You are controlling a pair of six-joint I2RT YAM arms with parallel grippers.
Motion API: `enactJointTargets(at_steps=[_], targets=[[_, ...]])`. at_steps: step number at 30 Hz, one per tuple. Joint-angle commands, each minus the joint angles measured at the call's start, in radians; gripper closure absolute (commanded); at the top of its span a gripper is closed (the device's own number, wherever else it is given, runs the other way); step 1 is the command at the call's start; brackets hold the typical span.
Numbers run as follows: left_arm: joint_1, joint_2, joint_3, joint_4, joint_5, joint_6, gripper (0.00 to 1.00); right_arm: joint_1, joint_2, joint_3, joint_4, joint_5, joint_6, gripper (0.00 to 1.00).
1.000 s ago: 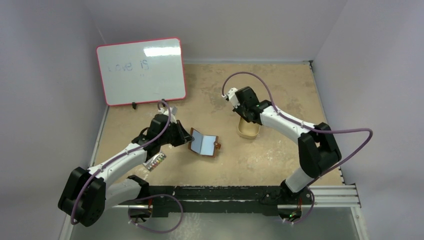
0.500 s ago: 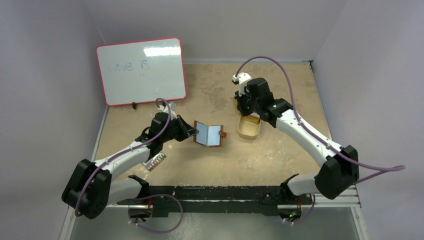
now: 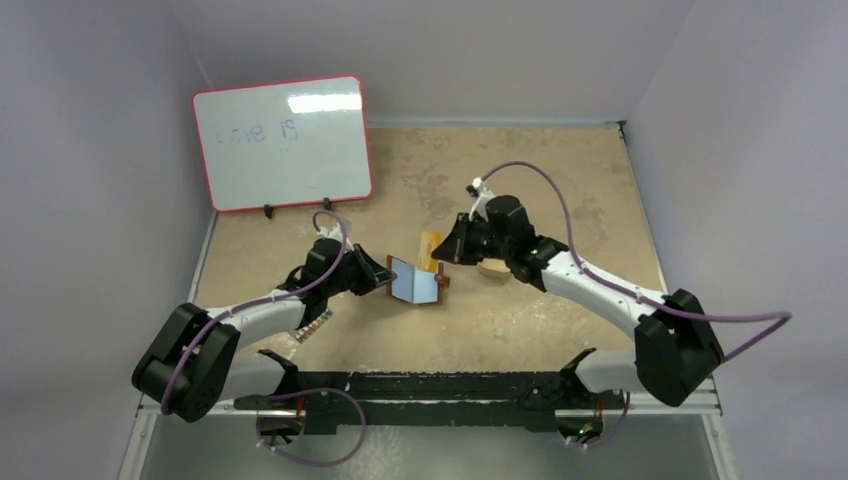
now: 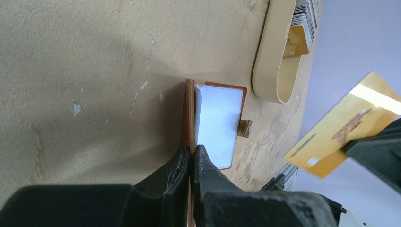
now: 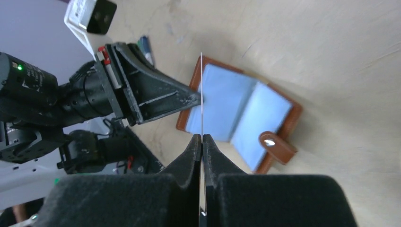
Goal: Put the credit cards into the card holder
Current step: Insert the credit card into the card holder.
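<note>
We record one brown card holder [image 3: 415,282] open on the table [image 3: 560,170], one cover pinched between the closed fingers of the left gripper [image 4: 191,156]. The right gripper [image 5: 202,142] clamps one gold credit card [image 4: 343,125] above it. One oval tin [image 4: 274,56] just beside holds further cards [image 4: 302,12], too stacked to count.

Top camera looks down from behind me; both wrist cameras hug my fingers [image 4: 176,171], sharing the card holder [image 3: 413,283].
</note>
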State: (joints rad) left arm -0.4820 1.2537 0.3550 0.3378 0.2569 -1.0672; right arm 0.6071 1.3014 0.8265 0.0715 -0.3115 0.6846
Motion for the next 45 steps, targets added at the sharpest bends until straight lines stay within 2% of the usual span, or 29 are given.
enactJointTargets(at_steps=[1,5,9,14,20,26,32,37,40,45], targets=[[-0.011,-0.004,-0.013,0.073,-0.017,-0.007,0.95,0.077,0.064,-0.007,0.161,-0.034,0.151,1.00],[-0.010,-0.019,-0.013,-0.011,-0.044,0.040,0.86,0.087,0.144,-0.041,0.219,-0.037,0.177,1.00],[-0.010,-0.058,-0.009,-0.096,-0.084,0.085,0.78,0.087,0.206,-0.044,0.188,-0.024,0.151,1.00],[-0.011,-0.093,-0.001,-0.168,-0.120,0.124,0.74,0.086,0.244,-0.054,0.169,-0.037,0.137,1.00],[-0.010,-0.092,-0.005,-0.182,-0.117,0.144,0.84,0.080,0.277,-0.048,0.155,-0.035,0.116,1.00],[-0.010,-0.125,-0.004,-0.225,-0.136,0.163,0.84,0.047,0.277,-0.077,0.166,-0.041,0.112,1.00],[-0.010,-0.124,-0.020,-0.216,-0.126,0.167,0.98,0.028,0.279,-0.089,0.180,-0.061,0.103,1.00],[-0.010,-0.121,-0.026,-0.220,-0.126,0.173,0.95,0.028,0.294,-0.114,0.233,-0.101,0.125,1.00],[-0.010,-0.123,-0.030,-0.228,-0.135,0.178,1.00,0.028,0.297,-0.131,0.281,-0.115,0.149,1.00],[-0.010,-0.113,-0.045,-0.212,-0.135,0.172,1.00,0.028,0.310,-0.164,0.382,-0.118,0.201,1.00]])
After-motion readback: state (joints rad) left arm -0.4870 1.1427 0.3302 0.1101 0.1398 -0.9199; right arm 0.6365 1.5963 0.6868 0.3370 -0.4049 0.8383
